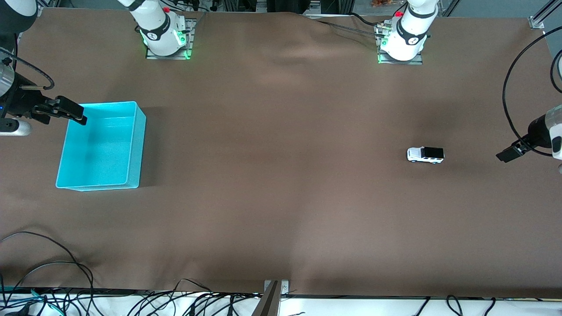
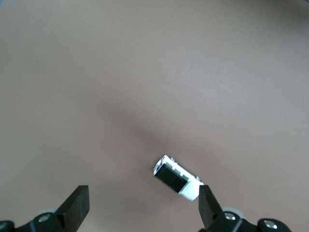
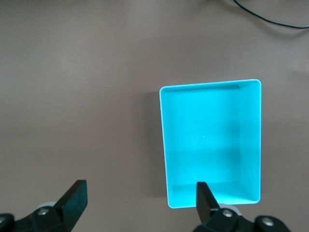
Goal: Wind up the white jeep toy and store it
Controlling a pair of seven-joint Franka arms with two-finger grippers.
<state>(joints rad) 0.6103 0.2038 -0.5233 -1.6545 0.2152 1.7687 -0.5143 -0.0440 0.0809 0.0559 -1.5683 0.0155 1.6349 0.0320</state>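
Hanging with jaws spread wide and empty, the left gripper [image 1: 508, 155] is up over the table's left-arm end, and the right gripper [image 1: 79, 115] gapes the same over the edge of the turquoise bin [image 1: 131, 149]. The white jeep toy [image 1: 425, 154] sits on the brown cloth [image 1: 281, 197] near the left gripper, well apart from the bin. It looks light, hard and smooth; pinching its flat sides seems safest
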